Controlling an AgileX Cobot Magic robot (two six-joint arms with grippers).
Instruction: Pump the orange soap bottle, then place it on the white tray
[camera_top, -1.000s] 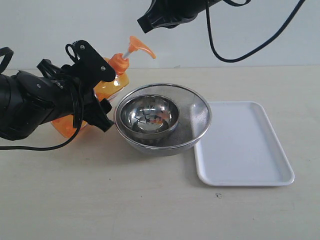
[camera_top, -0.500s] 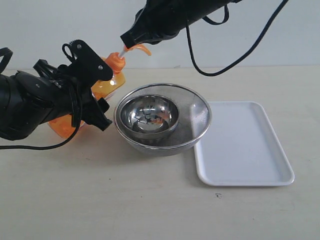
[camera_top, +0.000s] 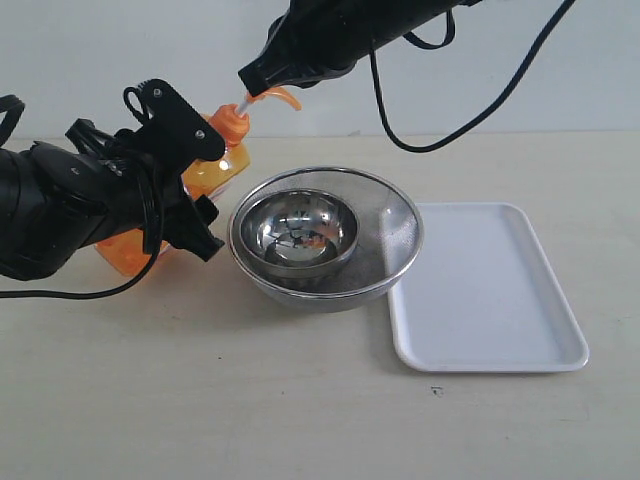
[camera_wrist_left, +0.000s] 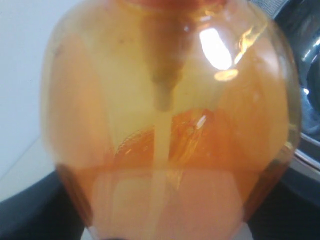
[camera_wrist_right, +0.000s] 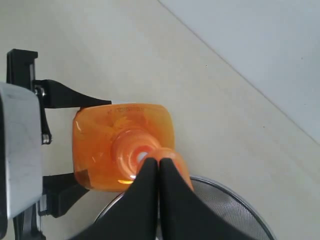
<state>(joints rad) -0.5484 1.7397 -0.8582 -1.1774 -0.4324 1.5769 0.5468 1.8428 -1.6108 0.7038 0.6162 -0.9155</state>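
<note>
The orange soap bottle leans toward the bowls, and my left gripper is shut on its body from both sides. Its translucent body fills the left wrist view, with the dark fingers at its lower edges. My right gripper is shut, its joined tips resting on top of the orange pump head above the bottle. The white tray lies flat on the right with nothing on it.
Nested steel bowls sit inside a wider mesh bowl between the bottle and the tray, touching the tray's left edge. The mesh rim lies just under the right gripper. Black cables hang behind.
The right gripper came down from above onto the pump head, and the nozzle sits lower than a second ago. The left arm and bottle hardly moved.
</note>
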